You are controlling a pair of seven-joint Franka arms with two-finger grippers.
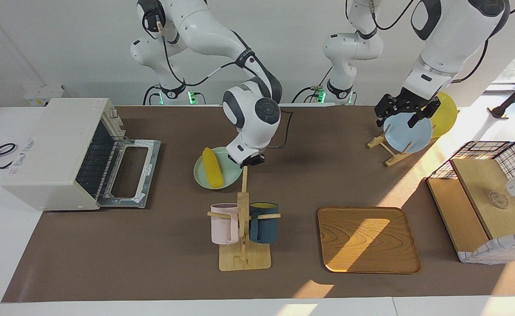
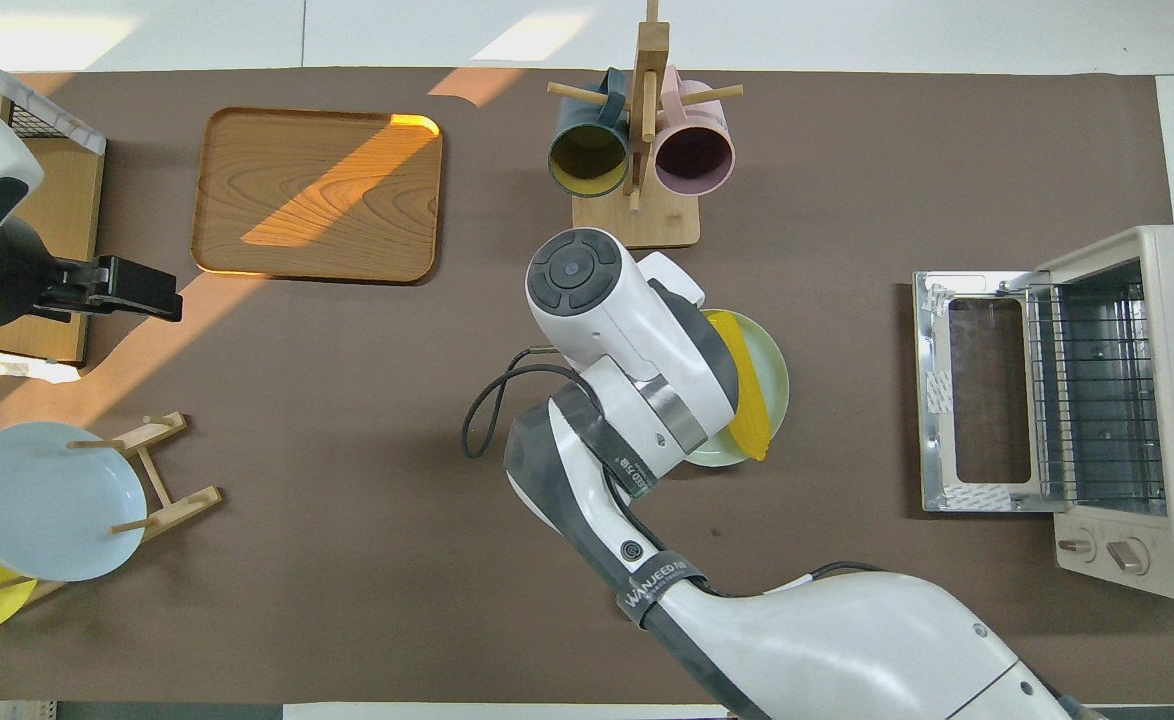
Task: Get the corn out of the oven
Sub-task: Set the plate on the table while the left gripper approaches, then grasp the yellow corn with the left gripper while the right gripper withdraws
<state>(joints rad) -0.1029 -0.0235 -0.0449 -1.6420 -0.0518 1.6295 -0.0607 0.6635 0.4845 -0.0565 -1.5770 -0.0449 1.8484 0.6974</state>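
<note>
Brown table mat (image 1: 152, 245): corn (image 1: 212, 167) on green plate (image 1: 202, 175), centre frame, oven (image 1: 60, 151) open. Right gripper (image 1: 252, 160) at plate's rim, jaw state unclear; left gripper (image 1: 404, 115) waits open. Corn likely stiff, slick; grip mid-cob.

Both arms are glossy white shells with rounded joints and dark grey bands and caps at the seams, the right arm (image 1: 222, 39) showing a round grey disc with a ring of small buttons on its wrist. Black cables loop loose along each arm and down to the bases, where small green lights glow, and a black strap around the right forearm carries white lettering. The left arm (image 1: 441, 48) ends in a black hand, and the right gripper (image 1: 252, 160) is black under a white wrist block.
</note>
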